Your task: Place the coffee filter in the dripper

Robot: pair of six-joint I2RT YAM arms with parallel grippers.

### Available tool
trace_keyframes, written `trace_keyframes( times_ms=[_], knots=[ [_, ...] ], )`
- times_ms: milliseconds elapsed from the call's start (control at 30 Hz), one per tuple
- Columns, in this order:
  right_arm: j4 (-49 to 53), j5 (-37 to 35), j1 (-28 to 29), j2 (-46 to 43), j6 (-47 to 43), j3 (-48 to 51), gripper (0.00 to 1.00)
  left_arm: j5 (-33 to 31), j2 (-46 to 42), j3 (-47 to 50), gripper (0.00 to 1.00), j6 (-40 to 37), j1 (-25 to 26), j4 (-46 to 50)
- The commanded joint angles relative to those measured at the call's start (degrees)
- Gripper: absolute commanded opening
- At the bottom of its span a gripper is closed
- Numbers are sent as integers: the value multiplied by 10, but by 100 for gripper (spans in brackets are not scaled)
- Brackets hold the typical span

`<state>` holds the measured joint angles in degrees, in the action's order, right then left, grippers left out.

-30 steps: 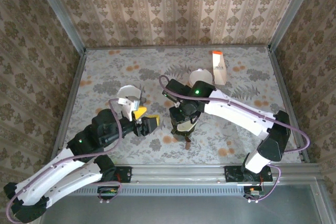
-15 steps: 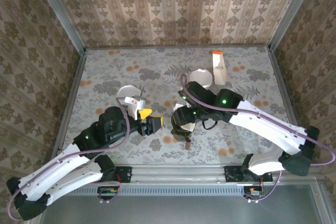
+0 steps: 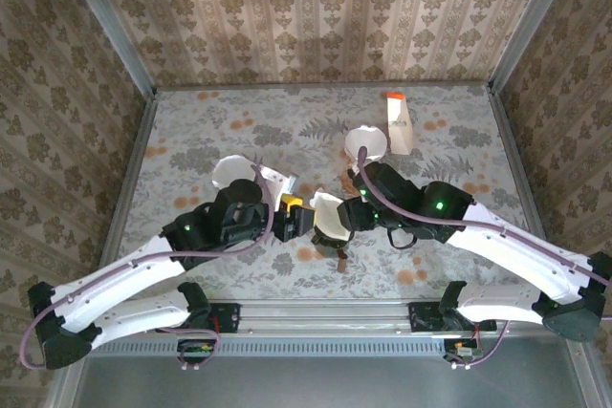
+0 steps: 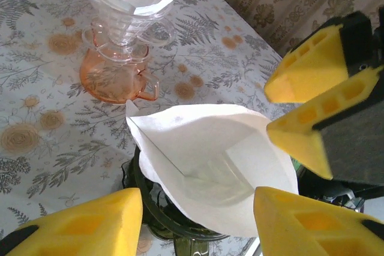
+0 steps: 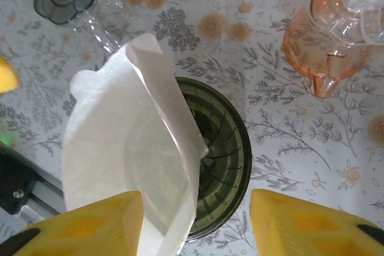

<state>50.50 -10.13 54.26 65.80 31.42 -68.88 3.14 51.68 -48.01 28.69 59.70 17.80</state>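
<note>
Three drippers (image 5: 222, 148), three paper filters (image 4: 204, 166), one carton (image 3: 398, 121)

- Top external: high above and behind the near edge, looking steeply down over the whole floral-patterned desk (image 3: 191, 121).
- Left wrist: close, angled down across the white paper cone filter (image 4: 210, 166).
- Right wrist: close, nearly straight down on it (both wrist views share the orange glass stand (image 4: 114, 82)).

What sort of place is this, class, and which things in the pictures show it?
Probably a robot test cell dressed as a home coffee corner: two white robot arms, beige patterned wallpaper panels in a metal frame, and a dark green glass dripper with a white paper coffee filter.
</note>
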Motion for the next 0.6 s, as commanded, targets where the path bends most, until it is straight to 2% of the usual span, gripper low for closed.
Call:
trace_keyframes(
  times_ms=[0, 167, 433, 567],
  knots=[
    [-28, -10, -2, 10, -20, 5, 44, -27, -2, -11, 50, -7, 2, 21],
    [-32, -16, -2, 17, -29, 5, 24, -22, 10, -11, 48, -2, 2, 18],
    [-32, -15, -1, 30, -33, 6, 0, -35, 2, -9, 56, -4, 2, 21],
    [-19, -36, 4, 39, -33, -2, 0, -38, 5, -4, 58, -5, 2, 20]
  ],
)
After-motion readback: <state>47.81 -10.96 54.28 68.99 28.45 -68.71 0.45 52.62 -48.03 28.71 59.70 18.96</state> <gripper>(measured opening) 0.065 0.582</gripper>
